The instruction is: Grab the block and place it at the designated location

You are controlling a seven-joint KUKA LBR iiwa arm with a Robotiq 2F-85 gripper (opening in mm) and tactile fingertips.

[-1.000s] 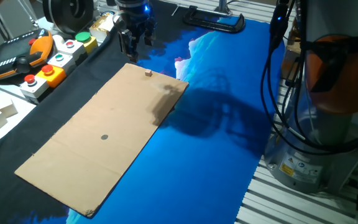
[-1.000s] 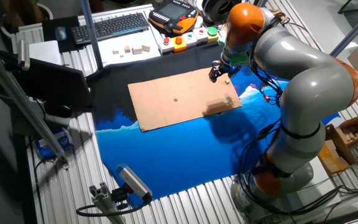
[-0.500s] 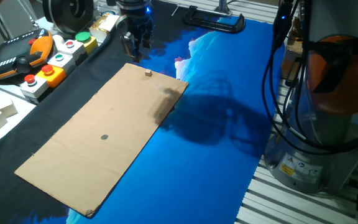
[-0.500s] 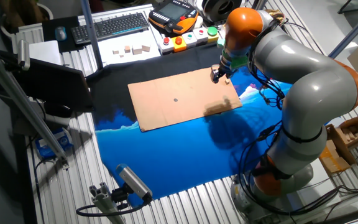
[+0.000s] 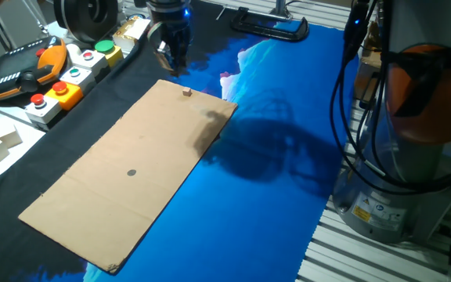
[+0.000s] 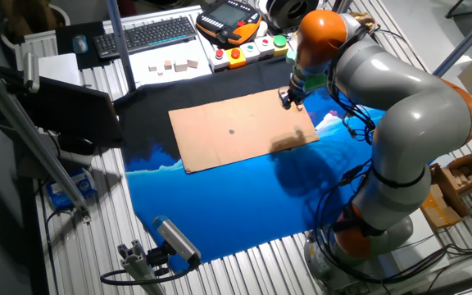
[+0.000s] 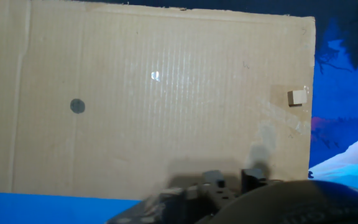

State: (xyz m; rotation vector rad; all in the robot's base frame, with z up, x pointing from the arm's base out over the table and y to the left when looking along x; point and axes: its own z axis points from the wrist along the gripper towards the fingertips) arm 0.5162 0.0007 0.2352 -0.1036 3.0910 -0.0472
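Note:
The block [image 5: 186,92] is a tiny tan cube near the far edge of the brown cardboard sheet [image 5: 124,196]. In the hand view the block [image 7: 298,97] sits by the sheet's right edge. The designated location is a dark grey dot [image 5: 131,173] on the near half of the sheet; it also shows in the hand view [image 7: 77,106] and in the other fixed view [image 6: 231,130]. My gripper [image 5: 171,64] hangs above the sheet's far edge, a little left of the block and apart from it. Its fingertips [image 7: 253,176] stand slightly apart and hold nothing.
A box of coloured push-buttons [image 5: 73,74] and an orange-and-black pendant [image 5: 22,74] lie left of the sheet. Blue cloth [image 5: 272,180] covers the table to the right. A black clamp [image 5: 272,27] lies behind. The robot base [image 5: 413,157] stands at the right.
The gripper has turned about its wrist and come down slightly, and its fingers have moved closer together. The block and the sheet have not moved.

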